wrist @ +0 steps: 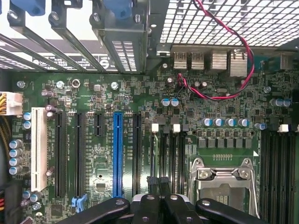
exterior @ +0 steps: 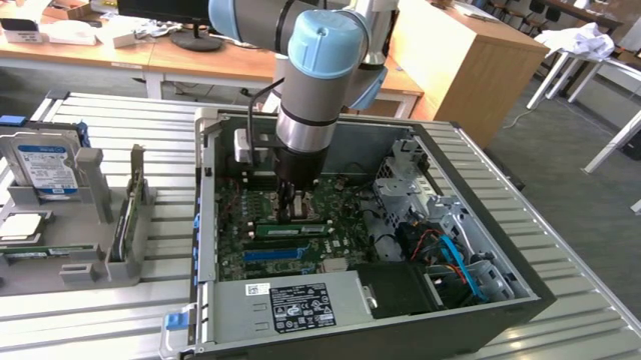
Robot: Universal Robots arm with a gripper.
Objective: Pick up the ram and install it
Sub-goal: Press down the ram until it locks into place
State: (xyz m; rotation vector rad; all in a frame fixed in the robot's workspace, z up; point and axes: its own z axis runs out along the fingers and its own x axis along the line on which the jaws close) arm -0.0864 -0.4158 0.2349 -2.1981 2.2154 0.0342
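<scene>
In the exterior view, the gripper [exterior: 287, 201] hangs low inside the open computer case [exterior: 506, 255], above the motherboard [exterior: 346, 196], jaws pressed together and empty. A ram stick [exterior: 293, 229] lies seated in a slot just beside it.

In the wrist view, the closed fingertips [wrist: 152, 183] point at the board near the blue slot [wrist: 117, 154] and the CPU socket [wrist: 222, 186].

Open computer case [exterior: 481, 225], green motherboard [wrist: 140, 93], blue-labelled hard drive [exterior: 45, 169], wooden desks [exterior: 200, 60]
</scene>
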